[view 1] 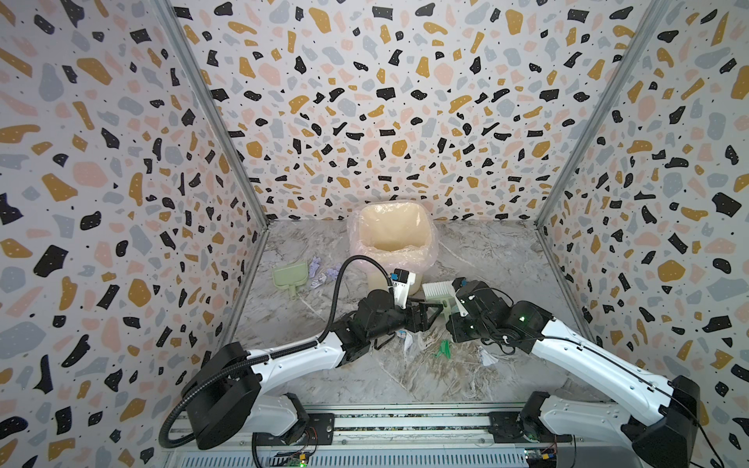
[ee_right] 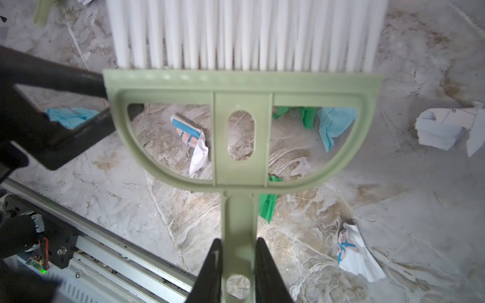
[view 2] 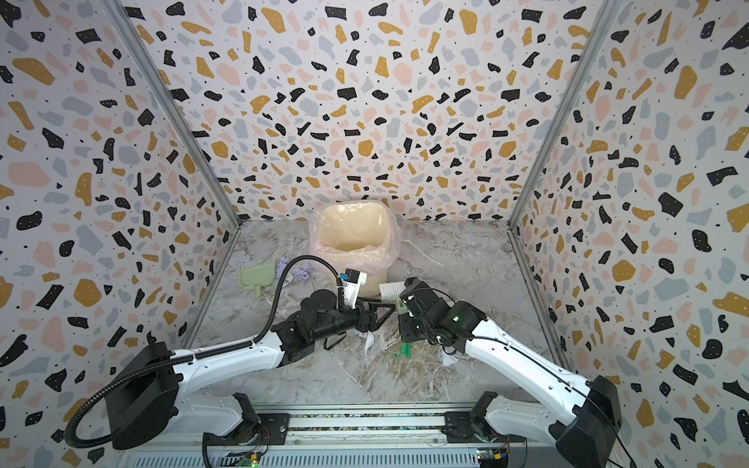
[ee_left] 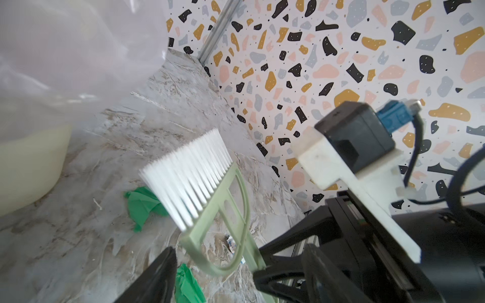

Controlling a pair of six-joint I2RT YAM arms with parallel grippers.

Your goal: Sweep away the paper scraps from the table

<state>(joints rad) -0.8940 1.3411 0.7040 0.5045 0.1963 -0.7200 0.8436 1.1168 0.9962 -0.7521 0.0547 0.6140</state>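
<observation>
Right wrist view shows what the others hide: my right pincer (ee_right: 237, 265) is clamped on the handle of the pale green brush (ee_right: 240, 84), a finger pressed to each side. Through the brush's open frame I see paper scraps (ee_right: 195, 141) lying on the marble table (ee_right: 131, 210) below. There is a printed one in the middle, a light blue scrap (ee_right: 333, 126) and green scraps (ee_right: 267, 207). Off to the side lie a white scrap (ee_right: 443, 128) and another printed scrap (ee_right: 354, 254).

The left wrist view gives the brush at a slant, its white bristles (ee_left: 189, 178) pointing toward the lined bin (ee_left: 26, 168). My left pincer's fingers (ee_left: 160, 275) stand apart with the brush's frame between them; whether they touch it I cannot tell.

In both top views my left pincer (view 1: 429, 312) sits at the brush in the middle of the table, in front of the bin. Only there do I see the lavender scraps (view 1: 316, 265), just beside the green dustpan (view 1: 289, 276), left of the bin and well apart from both pincers.
</observation>
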